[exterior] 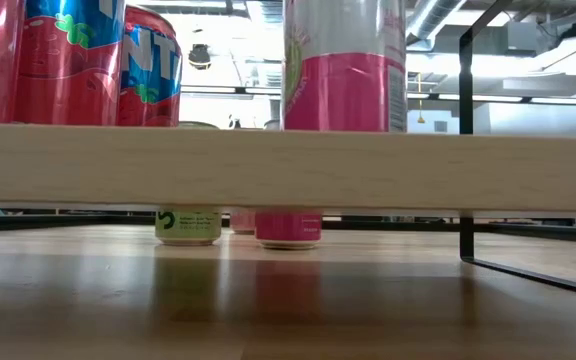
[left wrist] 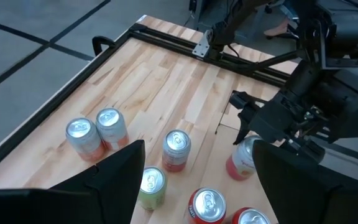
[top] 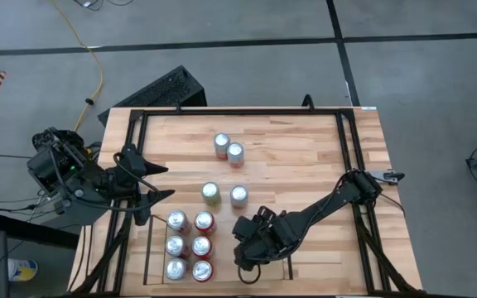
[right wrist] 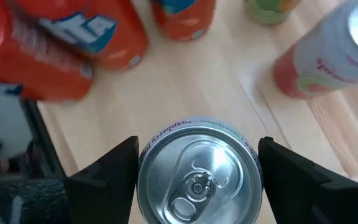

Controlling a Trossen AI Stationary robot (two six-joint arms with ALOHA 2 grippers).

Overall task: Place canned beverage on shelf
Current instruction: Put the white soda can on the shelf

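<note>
The can (right wrist: 196, 171) sits upright between the right end effector's (right wrist: 197, 177) 2 dark fingers (right wrist: 114, 171), at the lower middle of the wrist picture. The fingers flank its sides; whether they press it or stand just clear I cannot tell. In the overhead picture this end effector (top: 251, 248) is at the lower middle, over the shelf (top: 288, 269), right of 6 cans standing in 2 columns.

The can is a smooth thin-walled metal cylinder with a silver lid and pull tab. It is probably stiff if full, but slick and easy to dent, so a hold across the mid-body looks safest. The shelf floor and the counter (top: 296, 157) are pale jointed wood, with thin black metal rails.

The left end effector (top: 151, 194) waits at the counter's left edge, fingers spread and empty.
</note>
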